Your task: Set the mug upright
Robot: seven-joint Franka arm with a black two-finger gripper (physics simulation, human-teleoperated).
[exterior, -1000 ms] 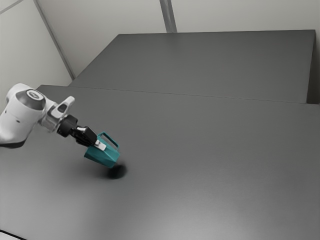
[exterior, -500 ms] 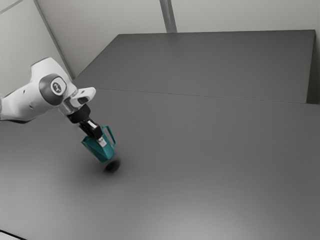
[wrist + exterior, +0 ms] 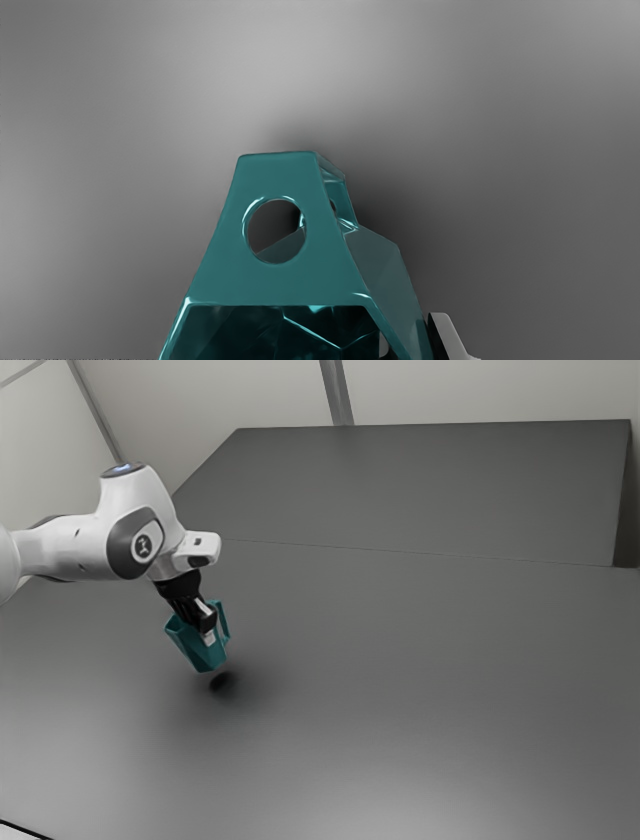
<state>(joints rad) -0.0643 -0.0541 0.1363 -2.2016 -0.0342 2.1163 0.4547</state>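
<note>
In the exterior view my gripper [image 3: 208, 628] points steeply down, shut on the wall of the teal mug [image 3: 194, 648]. The mug hangs tilted above the table, its mouth toward the exterior view's upper left, its base lower and its handle on the exterior view's right side. In the wrist view the teal mug [image 3: 280, 282] shows its flat top with a round hole and its dark hollow. One finger of the gripper [image 3: 407, 345] lies outside the wall; part of the other appears inside the hollow.
The grey table [image 3: 400, 690] spreads beneath the mug, with a dark shadow [image 3: 222, 682] just below its base. Behind stands a large grey block [image 3: 420, 490] along the far side.
My hand has swung from a slanted to a steeper downward pose, carrying the mug slightly toward the exterior view's left and up in the picture. The mug leans less than before.
</note>
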